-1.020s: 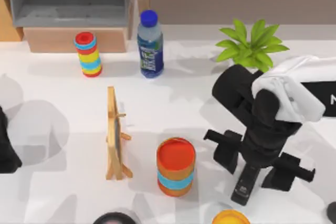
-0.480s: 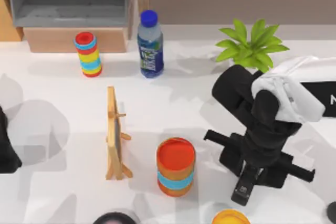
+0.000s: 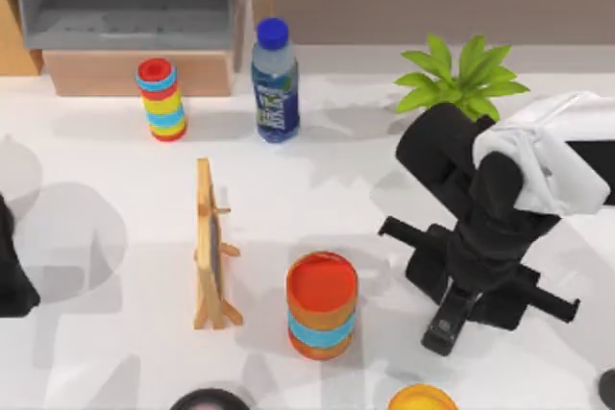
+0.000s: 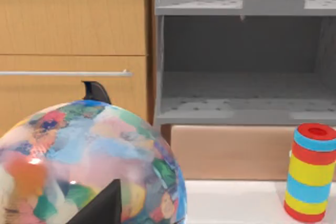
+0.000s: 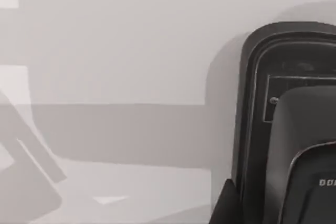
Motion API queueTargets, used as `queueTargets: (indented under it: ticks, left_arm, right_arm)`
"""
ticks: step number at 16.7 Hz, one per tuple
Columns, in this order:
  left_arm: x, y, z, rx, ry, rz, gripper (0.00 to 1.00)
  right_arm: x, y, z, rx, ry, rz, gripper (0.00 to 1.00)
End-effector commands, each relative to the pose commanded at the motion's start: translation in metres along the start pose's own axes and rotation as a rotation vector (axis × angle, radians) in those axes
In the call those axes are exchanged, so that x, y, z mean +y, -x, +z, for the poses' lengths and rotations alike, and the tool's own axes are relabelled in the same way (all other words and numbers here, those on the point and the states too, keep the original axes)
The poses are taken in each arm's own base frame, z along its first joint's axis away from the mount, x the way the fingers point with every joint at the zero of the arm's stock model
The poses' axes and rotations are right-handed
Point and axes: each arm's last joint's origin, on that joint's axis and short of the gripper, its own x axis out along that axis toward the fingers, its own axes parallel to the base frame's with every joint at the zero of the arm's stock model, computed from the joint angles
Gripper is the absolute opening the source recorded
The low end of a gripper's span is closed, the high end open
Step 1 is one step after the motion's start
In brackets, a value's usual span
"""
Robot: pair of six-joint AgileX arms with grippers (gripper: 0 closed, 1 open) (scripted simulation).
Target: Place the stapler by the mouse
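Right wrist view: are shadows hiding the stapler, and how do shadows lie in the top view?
Right wrist view: the stapler stands dark and close against pale table, a broad grey shadow band beside it, its outline clear. Top view: the right tool is over the stapler; soft grey arm shadows fall on the white table.

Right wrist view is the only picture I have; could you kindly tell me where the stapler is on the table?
Observer: The stapler is on the table's right half, toward the top view's lower edge, under the right gripper, whose fingers are shut on it.
Operator: Thank you. What stands nearest to it?
Observer: A striped orange and blue cylinder stands upright to its left, apart from it.
Operator: And the other arm?
Observer: The left gripper is parked at the table's left edge.
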Motion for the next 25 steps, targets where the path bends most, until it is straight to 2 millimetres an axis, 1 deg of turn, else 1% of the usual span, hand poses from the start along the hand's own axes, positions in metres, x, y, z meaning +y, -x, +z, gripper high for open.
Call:
queueTargets:
  ticks: [2,4,8,13,15,18,22,25]
  left_arm:
    - [0.0,0.0,0.0,0.0,0.0,0.0,1.0]
    - [0.0,0.0,0.0,0.0,0.0,0.0,1.0]
    - [0.0,0.0,0.0,0.0,0.0,0.0,1.0]
    - [0.0,0.0,0.0,0.0,0.0,0.0,1.0]
    - [0.0,0.0,0.0,0.0,0.0,0.0,1.0]
    - [0.0,0.0,0.0,0.0,0.0,0.0,1.0]
    - [0.0,0.0,0.0,0.0,0.0,0.0,1.0]
    - [0.0,0.0,0.0,0.0,0.0,0.0,1.0]
  right_arm:
    - [0.0,0.012,0.008,-0.029,-0.045,0.028,0.0]
    - [0.003,0.019,0.005,-0.011,-0.022,0.019,0.0]
    - [0.001,0.021,-0.008,0.046,0.052,-0.043,0.0]
    - [0.001,0.02,-0.007,0.045,0.048,-0.044,0.0]
    - [-0.002,0.024,0.002,0.042,0.051,-0.032,0.0]
    - [-0.013,0.026,0.027,0.045,0.09,-0.022,0.0]
    - [-0.035,0.024,0.06,0.058,0.206,-0.017,0.0]
    - [-0.047,0.028,0.078,0.051,0.317,0.003,0.0]
